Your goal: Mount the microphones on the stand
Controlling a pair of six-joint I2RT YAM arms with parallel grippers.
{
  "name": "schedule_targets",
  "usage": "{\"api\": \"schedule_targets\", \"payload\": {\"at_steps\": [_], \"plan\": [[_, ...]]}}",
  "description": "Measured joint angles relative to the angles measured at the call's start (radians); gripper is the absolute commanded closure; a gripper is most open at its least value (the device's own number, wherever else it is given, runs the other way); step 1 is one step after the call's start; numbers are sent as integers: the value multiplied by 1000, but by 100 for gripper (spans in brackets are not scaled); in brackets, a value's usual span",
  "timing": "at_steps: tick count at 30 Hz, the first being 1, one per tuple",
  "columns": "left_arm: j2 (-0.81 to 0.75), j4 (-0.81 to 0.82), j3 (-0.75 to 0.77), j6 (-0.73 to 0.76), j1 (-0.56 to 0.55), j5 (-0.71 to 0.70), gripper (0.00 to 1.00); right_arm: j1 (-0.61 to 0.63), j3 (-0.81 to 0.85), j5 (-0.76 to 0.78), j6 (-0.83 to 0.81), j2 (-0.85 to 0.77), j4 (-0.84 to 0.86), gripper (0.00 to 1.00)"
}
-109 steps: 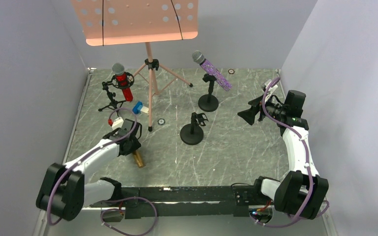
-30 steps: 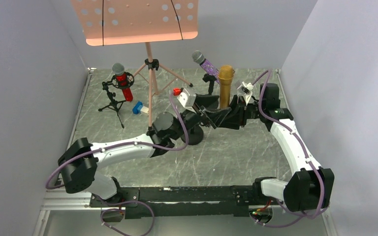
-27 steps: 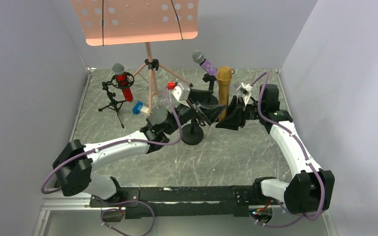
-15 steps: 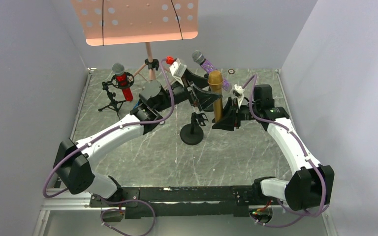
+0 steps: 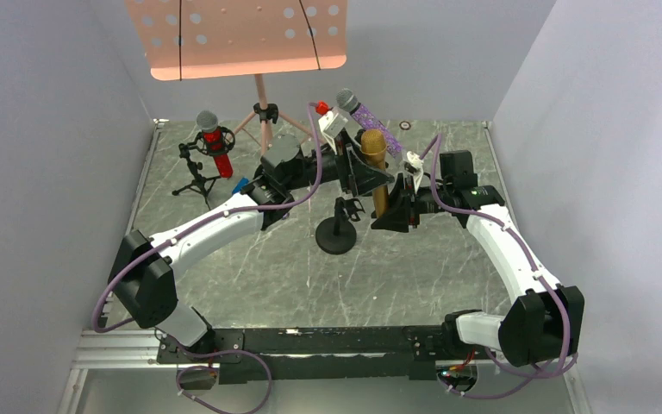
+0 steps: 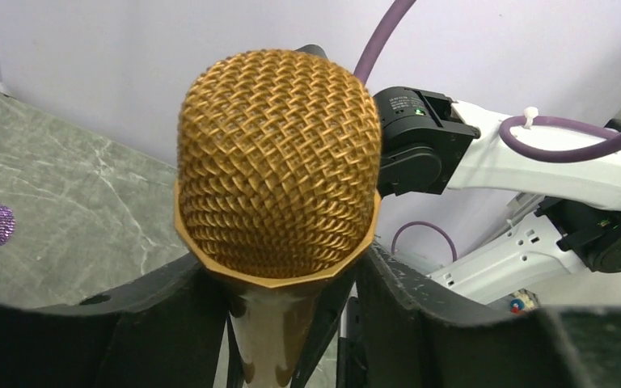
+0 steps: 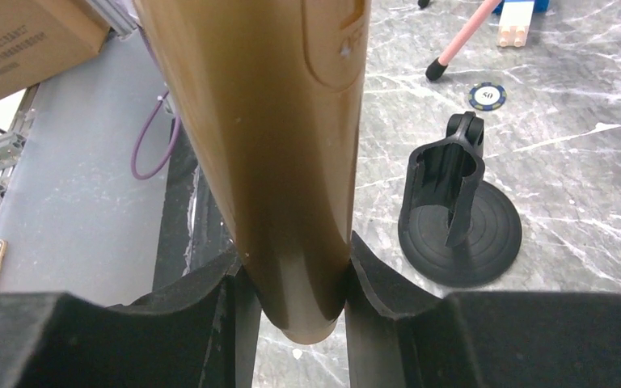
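Observation:
The gold microphone (image 5: 373,145) stands upright above the table, held at its lower end. My right gripper (image 5: 395,210) is shut on its lower end (image 7: 267,121). My left gripper (image 5: 369,171) is closing round the collar under its mesh head (image 6: 279,162). Just left of it stands the empty black stand (image 5: 336,228), its clip (image 7: 457,162) open upward. The purple microphone (image 5: 371,119) leans in its stand at the back. The red microphone (image 5: 214,142) sits in a tripod mount at the left.
A pink music stand (image 5: 261,129) rises at the back centre, one leg tip (image 7: 437,69) near a poker chip (image 7: 486,95). A blue-and-white block (image 7: 521,12) lies beyond it. Grey walls close in on the left, back and right.
Both arms carried the gold microphone left, towards the empty stand. My left gripper rose from the microphone's body to its head, opened wide, then began to close round the collar.

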Motion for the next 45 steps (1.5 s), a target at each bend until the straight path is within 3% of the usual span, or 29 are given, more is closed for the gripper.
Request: {"api": "schedule_targets", "payload": {"at_steps": [2,5,8,13,14,19,22,24,27,28,31,35,36,45], "plan": [[1,-9,4,4,0,-7,66,3,5,-1,-19,3,-10,98],[1,-18,4,29,5,-11,99,8,15,0,-26,6,-37,97],[3,-30,10,38,5,-4,100,11,17,0,-39,8,-49,91],[-11,-19,-12,45,7,-10,100,13,31,8,-81,18,-88,12],[-29,-15,-35,45,8,-16,100,13,37,9,-97,20,-104,2],[-164,-24,-145,68,11,-68,100,10,78,23,-196,19,-187,0],[-332,-61,-234,122,12,-144,100,-10,89,56,-208,-5,-193,0],[-446,-88,-286,158,12,-194,100,-28,88,77,-202,-29,-183,1],[-633,-138,-354,221,12,-285,100,-45,70,111,-207,-78,-130,12],[-682,-151,-372,241,12,-316,100,-45,62,114,-219,-92,-121,20],[-802,-182,-431,292,12,-397,100,-34,56,113,-272,-97,-111,70],[-878,-192,-512,331,12,-476,100,33,56,155,-267,-49,-64,96],[-880,-192,-528,337,12,-490,100,53,55,176,-256,-34,-42,100],[-747,-140,-559,376,13,-525,100,178,2,326,-101,-10,153,100]]}}
